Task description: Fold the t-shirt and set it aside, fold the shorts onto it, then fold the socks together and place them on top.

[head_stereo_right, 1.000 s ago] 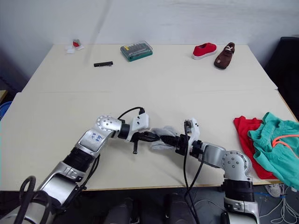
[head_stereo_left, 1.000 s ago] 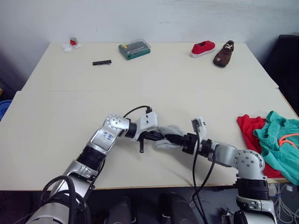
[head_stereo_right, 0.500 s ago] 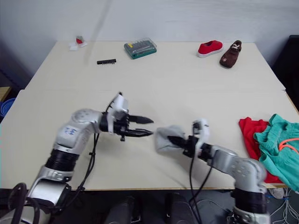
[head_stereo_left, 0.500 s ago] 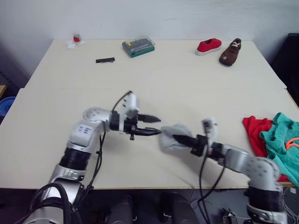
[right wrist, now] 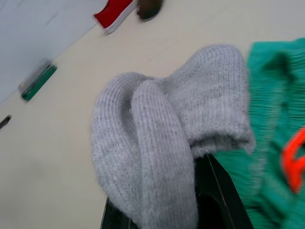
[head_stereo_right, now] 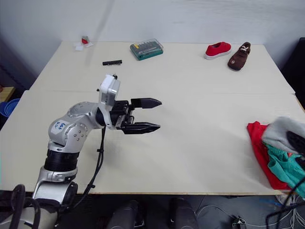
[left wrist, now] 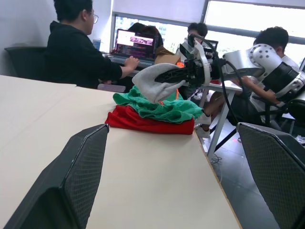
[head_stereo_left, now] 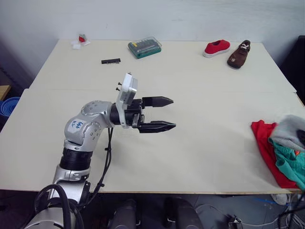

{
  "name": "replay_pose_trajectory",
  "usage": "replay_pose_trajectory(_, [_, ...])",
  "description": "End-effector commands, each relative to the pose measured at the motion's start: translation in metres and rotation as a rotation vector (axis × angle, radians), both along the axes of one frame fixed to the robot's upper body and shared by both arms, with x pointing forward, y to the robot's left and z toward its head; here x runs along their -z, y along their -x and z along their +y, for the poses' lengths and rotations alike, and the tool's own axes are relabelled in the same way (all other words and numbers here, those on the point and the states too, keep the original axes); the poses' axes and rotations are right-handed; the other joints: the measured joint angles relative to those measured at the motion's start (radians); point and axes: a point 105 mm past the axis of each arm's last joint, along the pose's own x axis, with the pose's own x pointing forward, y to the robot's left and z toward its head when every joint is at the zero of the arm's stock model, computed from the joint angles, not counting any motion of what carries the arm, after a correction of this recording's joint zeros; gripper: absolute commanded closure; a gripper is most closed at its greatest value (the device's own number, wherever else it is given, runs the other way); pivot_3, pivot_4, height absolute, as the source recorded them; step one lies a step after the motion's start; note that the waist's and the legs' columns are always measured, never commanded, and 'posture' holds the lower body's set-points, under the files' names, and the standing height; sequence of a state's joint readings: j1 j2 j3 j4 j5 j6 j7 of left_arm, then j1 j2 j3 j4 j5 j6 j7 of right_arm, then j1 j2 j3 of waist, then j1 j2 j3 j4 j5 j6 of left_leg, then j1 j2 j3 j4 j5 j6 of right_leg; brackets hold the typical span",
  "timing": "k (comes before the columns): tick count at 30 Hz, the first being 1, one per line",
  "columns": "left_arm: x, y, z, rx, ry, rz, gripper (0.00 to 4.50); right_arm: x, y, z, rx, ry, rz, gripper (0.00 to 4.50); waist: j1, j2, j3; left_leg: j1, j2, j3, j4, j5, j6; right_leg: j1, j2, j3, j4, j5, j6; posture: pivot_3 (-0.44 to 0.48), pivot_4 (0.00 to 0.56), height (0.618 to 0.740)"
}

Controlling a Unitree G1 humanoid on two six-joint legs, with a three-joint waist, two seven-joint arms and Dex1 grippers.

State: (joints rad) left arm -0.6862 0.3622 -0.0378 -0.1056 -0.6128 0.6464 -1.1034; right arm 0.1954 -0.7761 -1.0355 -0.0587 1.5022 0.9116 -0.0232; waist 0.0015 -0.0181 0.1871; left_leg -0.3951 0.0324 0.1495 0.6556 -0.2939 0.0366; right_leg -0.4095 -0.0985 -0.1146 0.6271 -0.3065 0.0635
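Note:
The folded red t-shirt point(head_stereo_left: 263, 143) lies at the table's right edge with the teal shorts point(head_stereo_left: 290, 164) folded on top of it. My right gripper point(left wrist: 164, 77) is shut on the grey socks point(head_stereo_right: 282, 131) and holds them just above the shorts. In the right wrist view the socks point(right wrist: 157, 133) drape over my black fingers point(right wrist: 217, 198). My left gripper point(head_stereo_left: 172, 113) hovers over the middle of the table, open, with nothing between its fingers and pointing toward the pile.
Along the far edge lie a red shoe point(head_stereo_left: 216, 47), a brown shoe point(head_stereo_left: 239, 53), a green bit case point(head_stereo_left: 144, 47), a black strip point(head_stereo_left: 110, 61) and a small red-and-white item point(head_stereo_left: 81, 40). People point(left wrist: 76, 52) sit at desks beyond the table's right side.
My left gripper has let go of the socks, opened wide and risen. The right gripper has carried the socks rightward to above the shirt-and-shorts pile.

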Motion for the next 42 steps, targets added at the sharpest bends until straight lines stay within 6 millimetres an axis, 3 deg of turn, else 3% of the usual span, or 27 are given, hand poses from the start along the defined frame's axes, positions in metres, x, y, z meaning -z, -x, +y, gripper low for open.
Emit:
replay_pose_trajectory(1, [-0.007, 0.005, -0.004, -0.001, 0.035, -0.042, 0.00, 0.005, 0.001, -0.042, 0.166, -0.027, -0.014, 4.34, -0.001, 0.000, 0.000, 0.000, -0.001, 0.000, -0.001, 0.000, 0.000, 0.000, 0.000, 0.001, 0.000, 0.000, 0.000, 0.000, 0.150, 0.740])
replay_pose_trajectory(4, [-0.007, 0.002, -0.004, -0.028, 0.046, -0.047, 0.00, 0.018, -0.006, -0.057, 0.233, -0.080, -0.009, 4.34, -0.004, 0.001, 0.000, 0.002, 0.000, 0.001, -0.003, 0.002, -0.001, 0.000, 0.001, 0.002, 0.000, 0.000, 0.000, 0.000, 0.150, 0.740])
replay_pose_trajectory(8, [-0.009, -0.006, -0.004, -0.080, 0.056, -0.050, 0.00, 0.067, -0.015, -0.071, 0.341, -0.103, 0.137, 4.34, -0.004, 0.001, 0.000, 0.005, -0.001, 0.004, -0.006, 0.006, -0.003, 0.000, 0.001, 0.004, 0.001, 0.000, 0.000, 0.000, 0.150, 0.740])
replay_pose_trajectory(10, [-0.008, -0.005, -0.005, -0.078, 0.051, -0.055, 0.00, 0.076, -0.016, -0.076, 0.382, -0.122, 0.141, 4.34, -0.002, 0.001, 0.000, 0.005, 0.000, 0.004, -0.006, 0.006, -0.003, 0.000, 0.001, 0.004, 0.001, 0.000, 0.000, 0.000, 0.150, 0.740])
replay_pose_trajectory(11, [-0.008, -0.004, -0.006, -0.078, 0.048, -0.058, 0.00, 0.080, -0.018, -0.076, 0.387, -0.156, 0.135, 3.63, -0.002, 0.001, 0.000, 0.005, 0.000, 0.003, -0.007, 0.006, -0.004, 0.000, 0.001, 0.004, 0.001, 0.000, 0.000, 0.000, 0.150, 0.740])
replay_pose_trajectory(14, [-0.008, -0.006, -0.005, -0.088, 0.038, -0.061, 0.00, 0.091, -0.022, -0.069, 0.348, -0.137, 0.185, 2.74, -0.003, 0.001, 0.000, 0.005, -0.001, 0.004, -0.006, 0.007, -0.004, 0.000, 0.001, 0.004, 0.000, 0.000, 0.000, 0.000, 0.150, 0.740])
replay_pose_trajectory(18, [-0.010, -0.008, -0.003, -0.098, 0.034, -0.066, 0.00, 0.092, -0.013, -0.070, 0.348, -0.133, 0.193, 1.43, -0.002, 0.001, 0.000, 0.005, -0.001, 0.004, -0.006, 0.007, -0.004, 0.001, 0.001, 0.004, 0.000, 0.000, 0.001, 0.000, 0.150, 0.740])
replay_pose_trajectory(23, [-0.010, -0.010, 0.001, -0.107, 0.027, -0.066, 0.00, 0.073, 0.015, -0.067, 0.324, 0.000, 0.225, 0.06, 0.017, 0.001, 0.000, 0.005, 0.000, 0.002, -0.007, 0.006, -0.004, 0.001, 0.001, 0.003, -0.001, 0.000, 0.000, 0.000, 0.150, 0.740])
replay_pose_trajectory(28, [-0.005, -0.012, 0.007, -0.115, 0.001, -0.057, 0.00, 0.043, 0.052, -0.058, 0.259, 0.207, 0.290, 0.06, 0.025, 0.003, -0.001, 0.004, -0.001, 0.002, -0.007, 0.006, -0.004, 0.000, 0.000, 0.003, -0.002, 0.000, 0.001, 0.000, 0.150, 0.740])
replay_pose_trajectory(32, [0.004, -0.011, 0.021, -0.106, -0.041, -0.015, 0.00, 0.020, 0.096, -0.051, 0.119, 0.479, 0.444, 0.06, 0.022, 0.008, -0.002, 0.005, -0.001, 0.002, -0.009, 0.005, -0.004, 0.000, 0.000, 0.003, -0.002, 0.000, 0.001, 0.000, 0.150, 0.740])
replay_pose_trajectory(36, [0.009, -0.005, 0.039, -0.048, -0.108, 0.042, 0.00, -0.020, 0.132, -0.043, -0.068, 0.699, 0.438, 0.06, 0.016, 0.007, -0.002, 0.006, 0.000, 0.002, -0.010, 0.003, -0.005, 0.000, 0.002, 0.004, -0.002, 0.000, 0.001, 0.000, 0.150, 0.740])
replay_pose_trajectory(39, [0.005, -0.002, 0.054, -0.038, -0.130, 0.059, 0.00, -0.039, 0.152, -0.037, -0.178, 0.785, 0.429, 0.06, 0.016, 0.007, -0.002, 0.006, 0.001, 0.003, -0.009, 0.002, -0.005, 0.000, 0.003, 0.004, -0.002, -0.001, 0.000, 0.000, 0.150, 0.740])
replay_pose_trajectory(42, [-0.010, -0.007, 0.066, -0.068, -0.092, 0.070, 0.00, -0.054, 0.164, -0.044, -0.193, 0.845, 0.406, 0.06, 0.018, 0.005, -0.001, 0.006, 0.002, 0.002, -0.009, 0.000, -0.005, 0.001, 0.003, 0.004, -0.003, -0.001, 0.000, 0.000, 0.150, 0.740])
